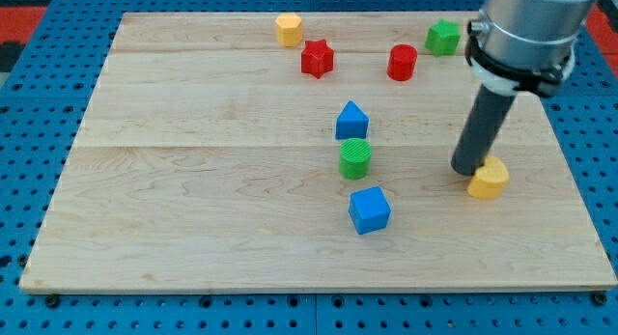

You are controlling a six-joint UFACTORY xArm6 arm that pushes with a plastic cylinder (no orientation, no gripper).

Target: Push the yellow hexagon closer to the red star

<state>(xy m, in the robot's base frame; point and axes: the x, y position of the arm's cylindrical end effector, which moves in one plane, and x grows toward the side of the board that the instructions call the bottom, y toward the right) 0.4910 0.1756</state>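
Note:
The yellow hexagon (289, 29) sits near the view's top edge of the wooden board, just up and left of the red star (316, 58), with a small gap between them. My tip (466, 170) is far from both, at the view's right. It touches the left side of a second yellow block (489, 179), whose shape I cannot make out clearly.
A red cylinder (402, 62) and a green star (443, 37) lie to the right of the red star. A blue triangular block (351, 121), a green cylinder (355, 157) and a blue cube (369, 209) stand in a column at mid-board. The board's right edge (570, 171) is near my tip.

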